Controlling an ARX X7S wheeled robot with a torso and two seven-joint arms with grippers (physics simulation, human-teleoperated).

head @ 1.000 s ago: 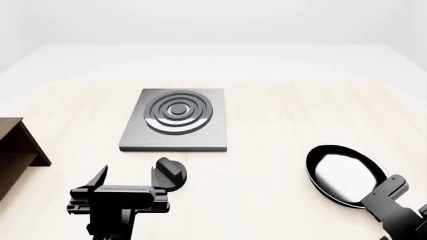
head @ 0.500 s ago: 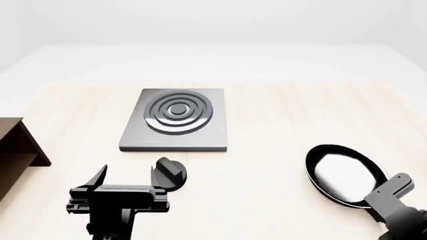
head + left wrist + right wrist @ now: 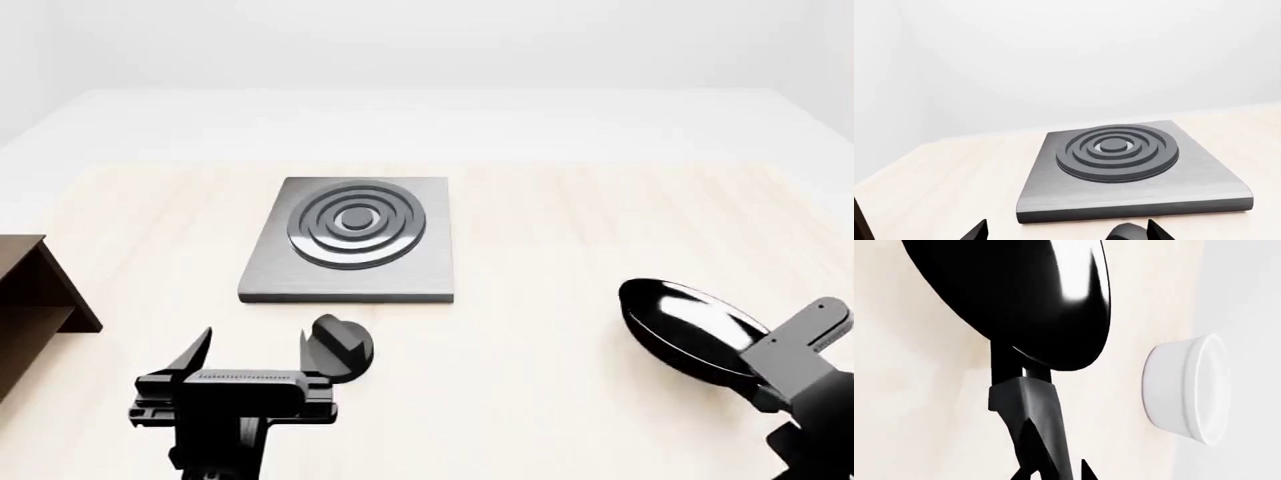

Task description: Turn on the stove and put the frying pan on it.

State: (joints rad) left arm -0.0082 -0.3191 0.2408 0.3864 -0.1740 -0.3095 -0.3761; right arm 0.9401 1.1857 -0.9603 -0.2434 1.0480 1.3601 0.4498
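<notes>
The stove (image 3: 350, 235), a grey slab with dark rings, lies on the table's far middle; it also fills the left wrist view (image 3: 1121, 165). Its black knob (image 3: 344, 345) stands in front of it. My left gripper (image 3: 256, 352) is open, and the knob (image 3: 1126, 233) sits just inside one fingertip (image 3: 1157, 233). My right gripper (image 3: 785, 362) is shut on the long handle (image 3: 1034, 425) of the frying pan (image 3: 683, 325). The pan is tilted, with one side off the table. The pan's shiny inside (image 3: 1014, 295) shows in the right wrist view.
A dark brown wooden shelf (image 3: 34, 295) stands at the left edge. A white round bowl (image 3: 1187, 387) shows beside the pan in the right wrist view only. The light wooden table (image 3: 561, 240) ends at a white floor behind.
My right gripper has risen and swung right with the handle, so the pan went from lying flat to tilted. The left gripper, knob and stove have not moved.
</notes>
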